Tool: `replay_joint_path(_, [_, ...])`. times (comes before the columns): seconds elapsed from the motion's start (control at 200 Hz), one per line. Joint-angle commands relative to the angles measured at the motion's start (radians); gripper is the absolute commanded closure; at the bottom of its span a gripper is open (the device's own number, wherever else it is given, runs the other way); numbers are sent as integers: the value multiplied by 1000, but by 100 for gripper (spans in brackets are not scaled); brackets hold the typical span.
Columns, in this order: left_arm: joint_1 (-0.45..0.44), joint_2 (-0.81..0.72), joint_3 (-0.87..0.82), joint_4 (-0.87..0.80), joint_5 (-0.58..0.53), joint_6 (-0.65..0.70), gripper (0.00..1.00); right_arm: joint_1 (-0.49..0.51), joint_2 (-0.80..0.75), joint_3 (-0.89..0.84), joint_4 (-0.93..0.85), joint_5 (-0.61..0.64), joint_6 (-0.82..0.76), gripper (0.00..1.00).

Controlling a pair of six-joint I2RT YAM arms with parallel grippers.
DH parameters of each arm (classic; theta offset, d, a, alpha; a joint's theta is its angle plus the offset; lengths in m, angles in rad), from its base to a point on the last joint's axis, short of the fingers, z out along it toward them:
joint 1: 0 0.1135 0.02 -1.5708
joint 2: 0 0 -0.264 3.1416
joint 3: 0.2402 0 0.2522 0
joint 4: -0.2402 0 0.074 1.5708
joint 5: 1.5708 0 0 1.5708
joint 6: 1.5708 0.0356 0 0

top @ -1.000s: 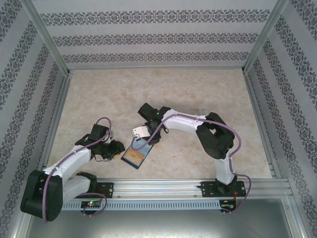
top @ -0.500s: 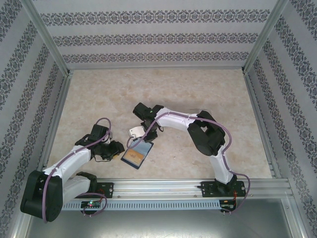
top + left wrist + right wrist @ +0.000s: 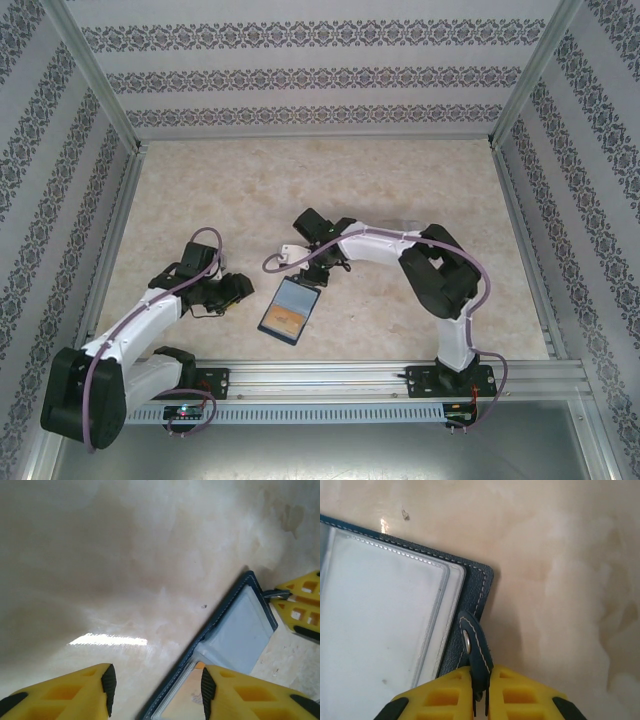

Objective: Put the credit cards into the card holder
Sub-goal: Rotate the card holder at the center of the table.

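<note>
The dark navy card holder (image 3: 290, 311) lies open on the table, clear pockets up. An orange card (image 3: 283, 321) shows inside its near pocket. My right gripper (image 3: 319, 277) is at the holder's far edge. In the right wrist view it (image 3: 481, 690) is shut on the snap tab (image 3: 475, 647), beside the clear pocket (image 3: 380, 610). My left gripper (image 3: 240, 290) sits just left of the holder, open. In the left wrist view the holder's stitched edge (image 3: 220, 625) and the orange card (image 3: 182, 697) run between its fingers (image 3: 157, 690). The right gripper's yellow fingers (image 3: 300, 612) show at the far corner.
The beige table (image 3: 330, 180) stretches free to the back and both sides. Patterned walls and metal posts enclose it. A pale greyish piece (image 3: 402, 222) lies partly hidden behind the right arm. An aluminium rail (image 3: 330, 378) runs along the near edge.
The right gripper swung left, then back right with the tab, and the holder has slid a little to the right. The left gripper has shifted slightly up and to the back.
</note>
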Motion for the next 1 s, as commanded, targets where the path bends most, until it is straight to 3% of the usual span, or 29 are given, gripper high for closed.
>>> replay_joint_path(0.0, [1,25,0,109,45,-35,47,-31,-67,-80,180,-67,317,89])
replay_joint_path(0.295, [-11,101,21,164,102,-27,43,-121,-145,-281,517,-151,738,90])
replay_joint_path(0.425, [-20,108,1,214,99,-37,43,-158,-188,-404,709,-110,957,91])
replay_joint_path(0.6, [-25,140,-4,256,111,-36,44,-114,-230,-513,849,-6,1113,93])
replay_joint_path(0.869, [-25,266,-4,375,114,-3,52,-58,-230,-545,896,2,1156,94])
replay_joint_path(0.994, [-26,295,37,298,66,18,50,-56,-237,-552,895,5,1160,94])
